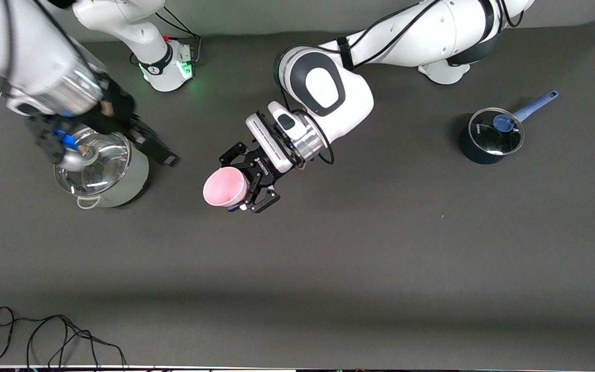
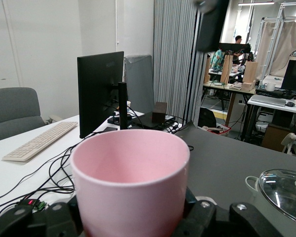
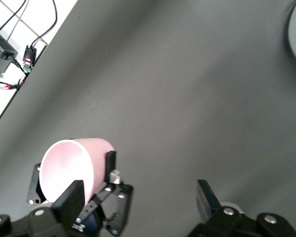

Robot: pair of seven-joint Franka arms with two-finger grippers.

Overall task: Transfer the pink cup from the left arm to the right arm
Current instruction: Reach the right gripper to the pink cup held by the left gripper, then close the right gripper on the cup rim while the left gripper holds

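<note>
pink cup [image 1: 224, 186] sits clamped in the left gripper [image 1: 252, 182], held in the air over the bare middle of the dark table [image 1: 359, 248], its mouth tipped toward the right arm's end; nothing shows inside it. in the left wrist view the cup [image 2: 130, 185] fills the foreground with black fingers [image 2: 202, 217] pressed against its sides. the left arm reaches in from its base, forearm slanting down to the cup.

the right gripper [image 1: 142, 142] hangs over the steel pot [image 1: 102, 170] at the right arm's end of the table. its fingers [image 3: 71, 200] are spread wide with nothing between them, and the right wrist view looks across at the cup [image 3: 74, 165] in the other gripper.

a dark blue saucepan [image 1: 491, 135] with a glass lid stands at the left arm's end, well apart from the cup. the steel pot's glass lid is on. nearer the front camera the table is bare, with a black cable [image 1: 55, 336] looped at its edge.
</note>
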